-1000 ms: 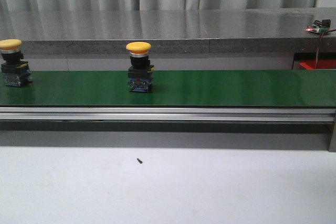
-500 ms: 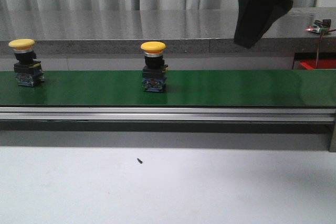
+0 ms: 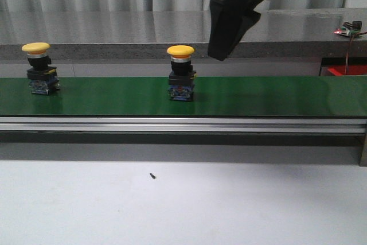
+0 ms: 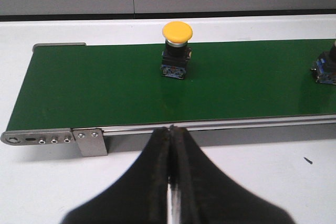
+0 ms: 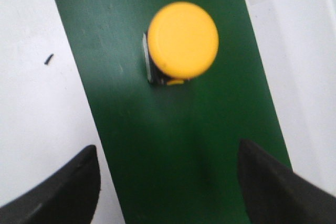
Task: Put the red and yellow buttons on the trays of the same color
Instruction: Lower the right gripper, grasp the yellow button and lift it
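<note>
The green conveyor belt (image 3: 258, 97) spans the front view, and everything here is placed against it. Above its far edge hangs the right gripper (image 3: 229, 24), its fingers spread wide with nothing between them; the right wrist view shows the two dark fingertips (image 5: 63, 190) flanking bare belt. The left gripper (image 4: 170, 182) sits on the near side of the belt, jaws pressed together and empty.

Two yellow buttons stand upright on the belt. The middle yellow button (image 3: 181, 73) is just left of the right gripper in the front view; the left yellow button (image 3: 39, 68) stands well apart toward the belt's left end. A red tray can be made out behind the belt at the far right of the front view.

The step in hand looks like a descent onto the middle button. To do it well, the right gripper should centre over the cap (image 5: 182, 39), which in the wrist view sits ahead of the open fingers, not between them, then close on the black body below the cap.

Only the left wrist view shows the belt's metal end bracket (image 4: 52, 137); only the front view shows how high the right gripper hangs.
</note>
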You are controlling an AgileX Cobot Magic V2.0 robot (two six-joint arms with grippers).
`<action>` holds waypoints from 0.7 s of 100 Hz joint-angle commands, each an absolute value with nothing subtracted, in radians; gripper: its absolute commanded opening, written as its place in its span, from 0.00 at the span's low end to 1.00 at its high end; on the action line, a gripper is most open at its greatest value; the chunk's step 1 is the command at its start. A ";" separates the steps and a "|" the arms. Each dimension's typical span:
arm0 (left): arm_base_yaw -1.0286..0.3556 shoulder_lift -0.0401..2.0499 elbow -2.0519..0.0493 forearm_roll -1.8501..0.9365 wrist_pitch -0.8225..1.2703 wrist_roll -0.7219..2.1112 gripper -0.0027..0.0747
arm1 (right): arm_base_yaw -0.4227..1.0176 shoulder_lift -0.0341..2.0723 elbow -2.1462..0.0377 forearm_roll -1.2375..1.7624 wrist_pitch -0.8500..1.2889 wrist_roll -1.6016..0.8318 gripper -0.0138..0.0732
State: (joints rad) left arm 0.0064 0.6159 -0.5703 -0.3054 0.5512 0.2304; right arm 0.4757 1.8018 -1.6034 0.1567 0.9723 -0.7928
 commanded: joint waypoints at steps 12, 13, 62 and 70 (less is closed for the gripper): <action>-0.001 0.614 -0.599 -0.320 0.481 0.226 0.01 | 0.472 1.853 -1.780 0.231 1.072 -0.828 0.78; -0.001 0.614 -0.599 -0.320 0.481 0.226 0.01 | 0.472 1.856 -1.783 0.233 1.078 -0.828 0.78; -0.001 0.614 -0.599 -0.320 0.481 0.226 0.01 | 0.431 1.966 -1.826 0.261 1.056 -0.844 0.50; -0.001 0.614 -0.599 -0.320 0.481 0.226 0.01 | 0.426 1.969 -1.826 0.276 1.050 -0.844 0.32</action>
State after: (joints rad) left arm 0.0064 0.6159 -0.5703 -0.3054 0.5512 0.2304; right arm 0.4376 2.0242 -1.7936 0.2344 1.0761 -0.8308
